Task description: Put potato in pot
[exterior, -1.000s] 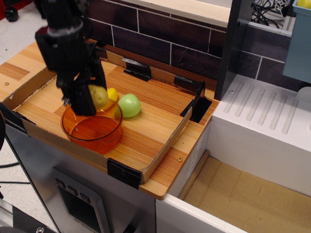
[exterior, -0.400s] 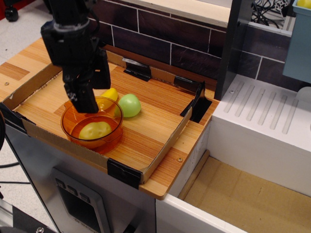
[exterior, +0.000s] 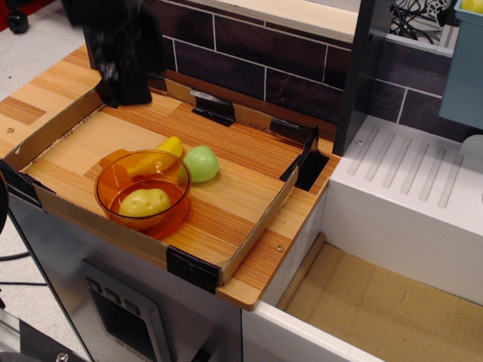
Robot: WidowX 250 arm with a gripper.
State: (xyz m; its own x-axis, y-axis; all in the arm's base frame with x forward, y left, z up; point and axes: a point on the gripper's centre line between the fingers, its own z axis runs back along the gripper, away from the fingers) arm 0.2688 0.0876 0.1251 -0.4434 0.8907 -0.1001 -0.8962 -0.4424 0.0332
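**Potato in pot; arm clear above**

Finding: the potato (exterior: 145, 201) lies on the floor of the pot (exterior: 113, 197), toward its near wall, fully inside the rim.

The gripper (exterior: 121, 87) hangs well above and behind the pot, holding nothing. Its jaws are dark and blurred, so their opening cannot be told.

Advice: the placing looks done. Any retreat should go straight up, clear of the pot's rim.

A banana (exterior: 157, 157) and a green fruit (exterior: 201, 164) lie just behind the pot.
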